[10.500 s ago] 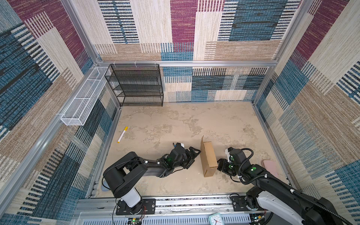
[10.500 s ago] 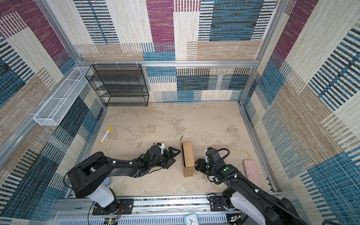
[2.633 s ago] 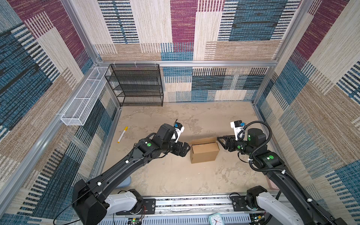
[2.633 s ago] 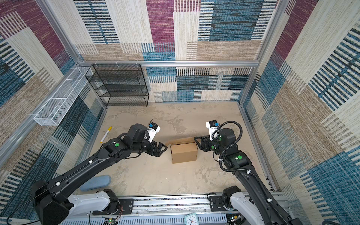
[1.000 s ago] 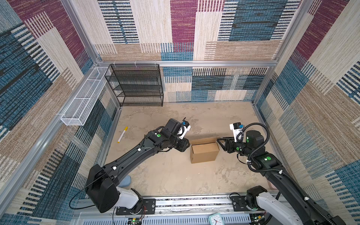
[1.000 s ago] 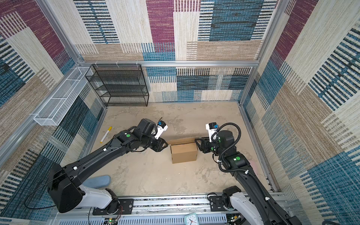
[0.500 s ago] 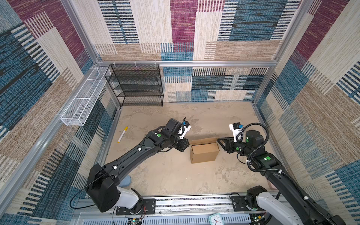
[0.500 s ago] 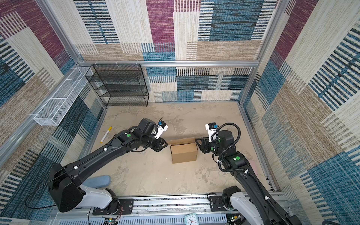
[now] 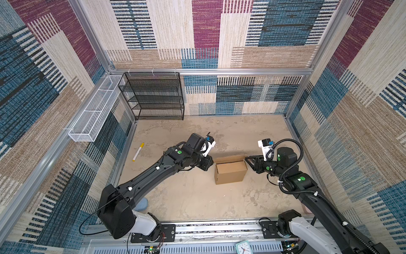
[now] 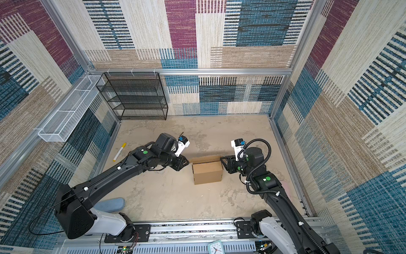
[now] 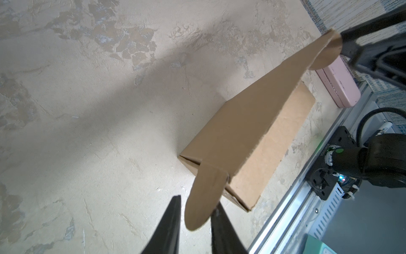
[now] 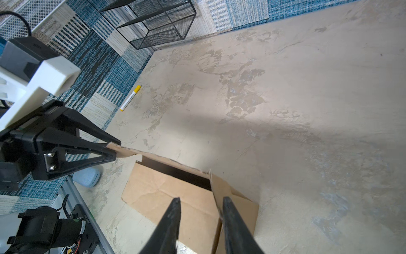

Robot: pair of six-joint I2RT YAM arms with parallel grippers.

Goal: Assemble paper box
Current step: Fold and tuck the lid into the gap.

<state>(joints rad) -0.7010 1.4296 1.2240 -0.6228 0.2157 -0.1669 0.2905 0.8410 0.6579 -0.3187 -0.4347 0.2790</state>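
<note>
Both the left end effector [image 11: 197, 200] and the right end effector [image 12: 202, 199] sit half open around the paper box's [image 9: 230, 173] round tabs [image 11: 206, 187] — squeeze softly, then tuck both in together.

One paper box [image 9: 230, 171], one yellow marker [image 9: 138, 151], one black rack [image 9: 153, 96], one white basket [image 9: 94, 110], two arms [image 9: 153, 173].

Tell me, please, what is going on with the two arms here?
The two arms are assembling the paper box, which stands on the table between them with its lid flap raised. The left pincer straddles the rounded tab at one end of the flap and the right pincer straddles the other end; neither looks clamped yet.
</note>
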